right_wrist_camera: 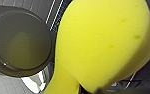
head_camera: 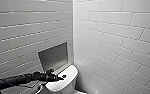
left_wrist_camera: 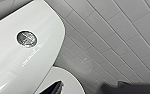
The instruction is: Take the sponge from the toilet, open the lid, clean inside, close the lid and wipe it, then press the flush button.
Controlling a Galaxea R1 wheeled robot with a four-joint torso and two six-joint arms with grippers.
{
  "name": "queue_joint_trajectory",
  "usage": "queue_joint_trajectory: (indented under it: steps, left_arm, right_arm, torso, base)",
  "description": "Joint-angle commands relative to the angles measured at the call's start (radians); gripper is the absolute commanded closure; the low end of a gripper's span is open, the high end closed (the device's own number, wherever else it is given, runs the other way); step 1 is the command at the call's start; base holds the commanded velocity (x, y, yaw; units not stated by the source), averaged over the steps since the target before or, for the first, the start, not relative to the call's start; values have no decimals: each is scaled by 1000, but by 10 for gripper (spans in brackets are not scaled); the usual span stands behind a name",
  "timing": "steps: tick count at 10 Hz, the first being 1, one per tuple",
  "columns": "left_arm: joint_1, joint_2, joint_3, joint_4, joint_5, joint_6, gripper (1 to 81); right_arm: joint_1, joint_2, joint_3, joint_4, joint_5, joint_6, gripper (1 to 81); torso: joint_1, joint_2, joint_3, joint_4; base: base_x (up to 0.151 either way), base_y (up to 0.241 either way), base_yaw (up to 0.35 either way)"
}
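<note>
The white toilet (head_camera: 66,82) stands in the corner, its flat tank top (left_wrist_camera: 13,62) carrying the round flush button (head_camera: 63,76) (left_wrist_camera: 26,38). My left gripper (head_camera: 56,77) reaches in over the tank top, just left of the button and not on it. It is open, with one dark fingertip (left_wrist_camera: 53,87) far from the dark part on the other side. The yellow sponge (right_wrist_camera: 101,42) looms close in the right wrist view, pinched at its lower end, with my right gripper shut on it. A white rounded edge (left_wrist_camera: 68,80) below the tank may be the lid.
White tiled walls (head_camera: 116,37) meet in a corner right behind the toilet. A recessed grey niche (head_camera: 53,56) sits in the left wall above the tank. A round grey shape (right_wrist_camera: 21,42) lies beyond the sponge in the right wrist view.
</note>
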Motion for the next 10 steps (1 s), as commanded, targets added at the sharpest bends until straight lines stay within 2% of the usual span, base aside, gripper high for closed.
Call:
queue_joint_trajectory:
  steps: [1,3,4,9,10]
  left_arm:
    - [-199,88,-166,-40,78,-24,10]
    - [-229,124,-210,-46,78,-37,10]
    - [-238,136,-226,-45,79,-46,811]
    - [-263,223,-393,-42,119,-60,811]
    - [-274,234,-411,-42,135,-60,811]
  right_arm:
    - [18,-25,37,10,-67,-1,811]
    - [18,-19,37,10,-59,-1,811]
    - [20,-16,37,10,-59,-1,811]
    - [17,-13,42,10,-58,-1,811]
    - [17,-13,42,10,-58,-1,811]
  torso:
    - [0,0,0,0]
    - [0,0,0,0]
    - [0,0,0,0]
    - [1,1,0,0]
    - [1,1,-35,0]
  base:
    - [0,0,0]
    - [0,0,0]
    - [0,0,0]
    - [0,0,0]
    - [0,0,0]
